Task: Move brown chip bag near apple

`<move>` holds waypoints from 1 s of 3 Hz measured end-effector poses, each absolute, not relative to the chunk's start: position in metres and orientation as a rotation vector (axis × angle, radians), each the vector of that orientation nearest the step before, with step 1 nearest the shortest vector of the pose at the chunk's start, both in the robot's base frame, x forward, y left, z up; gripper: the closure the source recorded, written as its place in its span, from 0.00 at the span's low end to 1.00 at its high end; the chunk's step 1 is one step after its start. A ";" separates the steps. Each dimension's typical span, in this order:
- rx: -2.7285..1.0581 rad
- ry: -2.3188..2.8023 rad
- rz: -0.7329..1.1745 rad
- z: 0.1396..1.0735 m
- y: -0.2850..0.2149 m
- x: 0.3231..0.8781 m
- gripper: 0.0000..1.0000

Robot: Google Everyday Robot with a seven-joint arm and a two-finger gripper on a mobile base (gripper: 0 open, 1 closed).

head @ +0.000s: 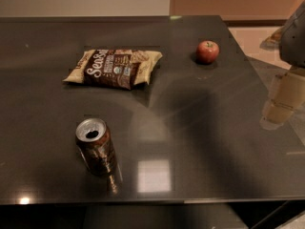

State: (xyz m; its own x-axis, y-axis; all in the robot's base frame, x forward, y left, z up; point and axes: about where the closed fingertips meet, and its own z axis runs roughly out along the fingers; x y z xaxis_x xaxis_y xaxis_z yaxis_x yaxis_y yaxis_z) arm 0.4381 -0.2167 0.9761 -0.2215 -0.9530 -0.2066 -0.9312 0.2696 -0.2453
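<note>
The brown chip bag (114, 67) lies flat on the dark table (200, 142), left of centre towards the back, its white script lettering facing up. The small red apple (208, 51) sits on the table to the bag's right, about a bag's width away. My gripper (282, 101) hangs at the right edge of the view, over the table's right side. It is well clear of both the bag and the apple and holds nothing that I can see.
A brown soda can (96, 147) stands upright near the table's front left. The table's right edge runs diagonally under the gripper, with pale floor (252, 39) beyond it. A wall stands behind the table.
</note>
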 end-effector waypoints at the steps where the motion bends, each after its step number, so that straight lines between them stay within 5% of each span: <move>1: -1.725 2.232 -0.098 0.976 -0.217 0.438 0.00; 3: -1.771 2.168 -0.080 0.978 -0.182 0.467 0.00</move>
